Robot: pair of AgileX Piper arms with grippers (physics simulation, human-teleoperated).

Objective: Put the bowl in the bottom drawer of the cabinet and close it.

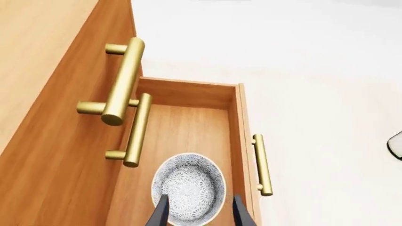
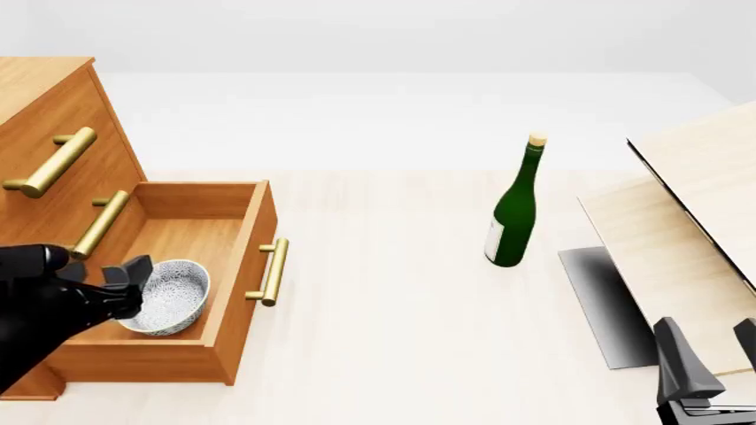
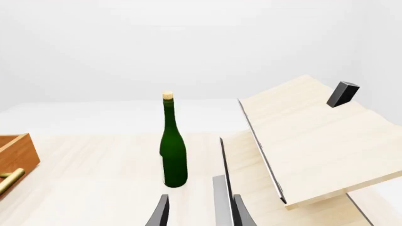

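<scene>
bowl sat inside bottom drawer, which was pulled out of cabinet. left gripper was nearer, jaws parted astride bowl's rim, not clenched. right gripper was released, well apart by green bottle.

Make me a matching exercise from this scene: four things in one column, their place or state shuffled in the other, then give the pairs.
Things:
1. bowl
2. bottom drawer
3. green bottle
4. right pincer

Places or states:
A. upright on the table, right of the cabinet
B. pulled open
C. low at the table's right, holding nothing
D. inside the drawer, at the left pincer

Pairs: 1-D, 2-B, 3-A, 4-C
</scene>
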